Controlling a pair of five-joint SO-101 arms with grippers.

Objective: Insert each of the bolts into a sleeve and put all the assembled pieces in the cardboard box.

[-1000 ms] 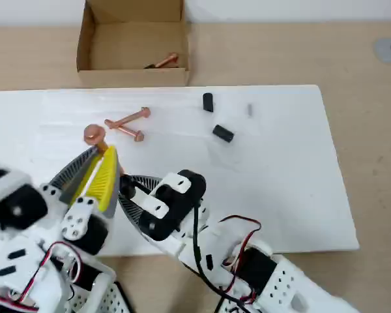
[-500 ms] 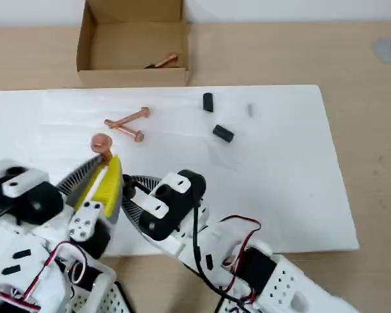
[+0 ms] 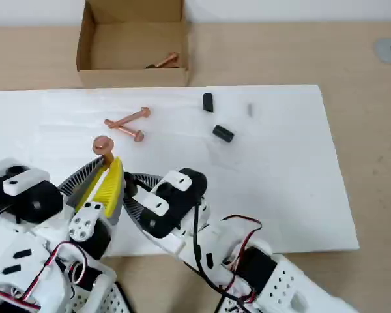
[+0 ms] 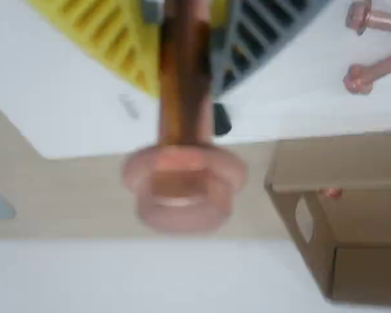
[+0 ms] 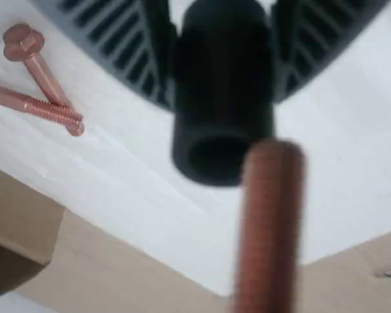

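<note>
My left gripper [image 3: 109, 164], with one yellow finger, is shut on a copper bolt [image 3: 103, 146] whose head points toward the box; the left wrist view has that bolt [image 4: 182, 124] clamped between the fingers. Right beside it my right gripper [image 3: 126, 186] is shut on a black sleeve [image 5: 221, 91]. The bolt's threaded tip [image 5: 268, 215] lies just off the sleeve's open end, not inside. Two loose bolts [image 3: 126, 120] [image 3: 130, 133] lie crossed on the white mat. Two more sleeves [image 3: 208, 102] [image 3: 223, 134] lie farther right. The cardboard box [image 3: 91, 39] holds one assembled piece [image 3: 163, 62].
A white mat [image 3: 280, 182] covers the wooden table, with both arms at its near left edge. The box stands beyond the mat's far edge. A grey disc [image 3: 390, 49] lies at the far right of the table. The mat's right half has two black sleeves on it.
My left gripper has carried the bolt a little nearer and to the right, closer to the sleeve in the right gripper. The right arm has hardly moved.
</note>
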